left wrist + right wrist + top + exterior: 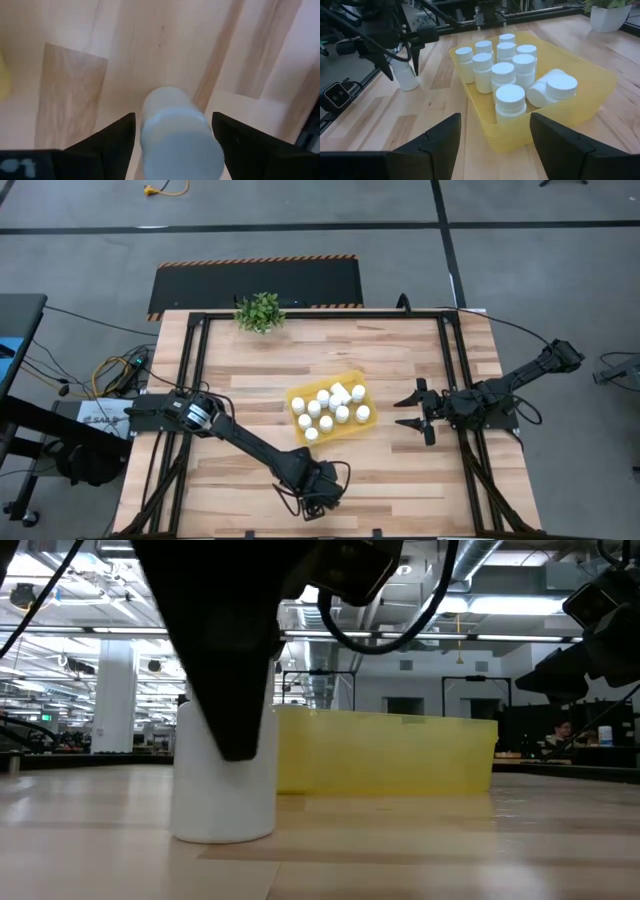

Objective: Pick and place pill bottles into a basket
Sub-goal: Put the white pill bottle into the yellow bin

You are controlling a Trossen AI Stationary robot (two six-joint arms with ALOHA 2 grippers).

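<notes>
The left pincer (172, 145) hangs near the front edge of the tabletop (400, 480), its fingers (112, 140) spread on either side of one upright pill bottle (175, 130), with gaps showing between fingers and bottle. That bottle stands on the wood, apart from the yellow basket (352, 380), which sits around the middle of the tabletop. Inside the basket are ten or so more pill bottles (504, 75), most upright and packed close, one lying on its side (555, 87). The right pincer (412, 412) waits just beside the basket toward the right edge, fingers spread and holding nothing. A small green plant (260, 311) stands at the far edge.
</notes>
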